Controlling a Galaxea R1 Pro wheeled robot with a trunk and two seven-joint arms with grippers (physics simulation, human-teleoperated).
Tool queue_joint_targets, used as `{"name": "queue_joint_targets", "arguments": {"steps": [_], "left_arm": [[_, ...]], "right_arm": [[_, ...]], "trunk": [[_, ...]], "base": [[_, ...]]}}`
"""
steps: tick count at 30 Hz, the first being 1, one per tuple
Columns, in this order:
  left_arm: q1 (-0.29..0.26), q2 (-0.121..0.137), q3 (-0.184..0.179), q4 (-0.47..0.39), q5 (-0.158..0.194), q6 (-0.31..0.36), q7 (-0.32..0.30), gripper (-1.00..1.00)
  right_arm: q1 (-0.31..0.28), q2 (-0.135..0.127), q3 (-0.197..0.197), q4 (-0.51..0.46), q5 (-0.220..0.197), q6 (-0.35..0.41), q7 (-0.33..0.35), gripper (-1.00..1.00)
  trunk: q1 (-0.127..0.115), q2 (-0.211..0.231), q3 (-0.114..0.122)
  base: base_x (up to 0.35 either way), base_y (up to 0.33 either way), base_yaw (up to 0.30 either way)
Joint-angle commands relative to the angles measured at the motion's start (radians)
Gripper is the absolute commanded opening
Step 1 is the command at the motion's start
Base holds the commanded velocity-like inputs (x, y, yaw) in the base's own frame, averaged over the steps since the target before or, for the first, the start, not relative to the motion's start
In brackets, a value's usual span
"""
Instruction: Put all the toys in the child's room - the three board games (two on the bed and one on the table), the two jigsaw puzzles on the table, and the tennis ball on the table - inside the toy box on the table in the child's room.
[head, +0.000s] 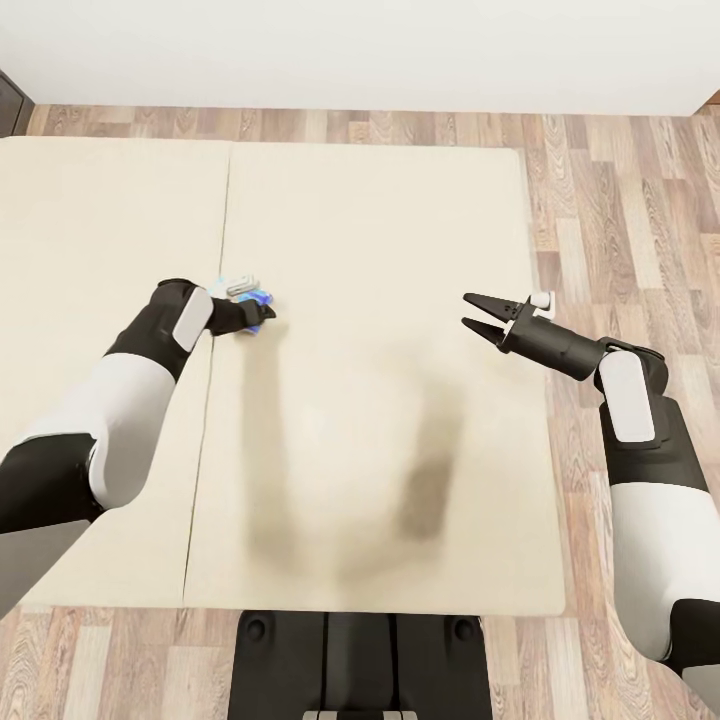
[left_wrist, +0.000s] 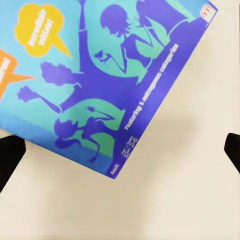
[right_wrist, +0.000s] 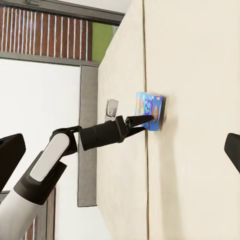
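A small blue board game (head: 266, 297) lies flat on the beige bed (head: 380, 230), just right of the seam between the two mattress parts. My left gripper (head: 262, 315) is down at it, open. In the left wrist view the printed blue cover (left_wrist: 100, 75) lies between the widely spread fingertips (left_wrist: 10, 160), nearer one of them. The right wrist view shows the game (right_wrist: 149, 110) with the left gripper (right_wrist: 145, 119) at its edge. My right gripper (head: 468, 310) hovers open above the right half of the bed, with nothing between its fingers.
Wood-plank floor (head: 630, 220) runs along the bed's right side and far end, below a white wall (head: 360, 50). My base (head: 360, 660) stands against the bed's near edge. The grey headboard (right_wrist: 88, 135) shows in the right wrist view.
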Motion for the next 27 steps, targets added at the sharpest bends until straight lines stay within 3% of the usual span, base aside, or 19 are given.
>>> {"name": "queue_joint_targets", "arguments": {"steps": [1, 13, 17, 27], "left_arm": [[0.000, 0.000, 0.003, -0.005, 0.006, 0.009, 0.003, 1.00], [-0.010, 0.028, 0.004, -0.156, 0.002, 0.167, 0.003, 1.00], [-0.035, 0.045, 0.004, -0.163, 0.000, 0.181, 0.003, 1.00], [-0.086, 0.053, 0.003, -0.133, 0.000, 0.183, 0.015, 1.00]], "right_arm": [[-0.001, 0.000, -0.001, 0.000, 0.005, 0.005, 0.006, 1.00], [-0.001, 0.000, -0.001, 0.000, 0.009, 0.005, 0.006, 1.00], [-0.001, -0.001, -0.001, 0.001, 0.010, 0.005, 0.006, 1.00], [0.000, 0.002, 0.001, 0.001, 0.012, 0.005, -0.020, 1.00]], "trunk": [[0.000, -0.001, -0.001], [0.000, -0.001, -0.001], [0.000, -0.001, -0.001], [0.000, -0.001, -0.001]], "base": [[0.000, 0.000, 0.000], [0.000, 0.000, 0.000], [0.000, 0.000, 0.000], [0.000, 0.000, 0.000]]}}
